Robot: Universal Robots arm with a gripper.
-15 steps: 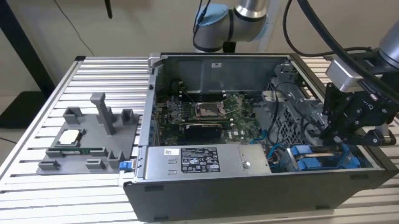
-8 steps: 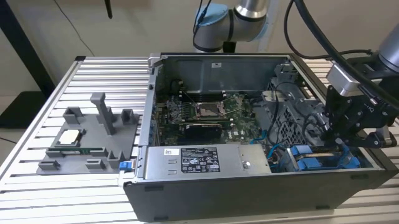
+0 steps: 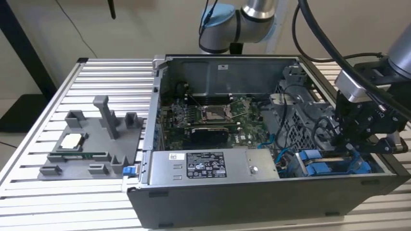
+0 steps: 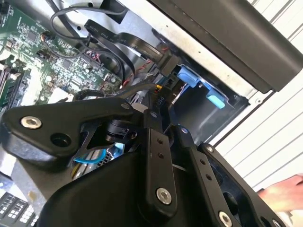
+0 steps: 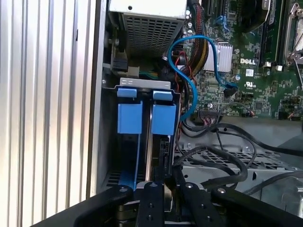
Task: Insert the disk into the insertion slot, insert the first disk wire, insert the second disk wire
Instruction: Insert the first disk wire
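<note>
So the claw (image 5: 168,183) is down inside the open PC case (image 3: 270,197), at the exterior view's right end. It's pressed together and, as far as I can make out in the second wrist view, pinching the end of a black cable (image 4: 137,86). It hangs right over the insertion slot (image 5: 142,83), where the disk (image 5: 163,120) sits edge-on with only its blue caddy showing, and a second blue caddy (image 5: 129,118) just beside it. Pretty cramped in there: a blue data cable (image 5: 189,66) loops just beside the bay, a tangle of black leads (image 5: 227,161) lies across the metal cage next to the claw, and the silver power supply box (image 3: 212,166) is near. The grey fixture plate (image 3: 90,144) sits well apart on the slatted table (image 3: 109,82).
</note>
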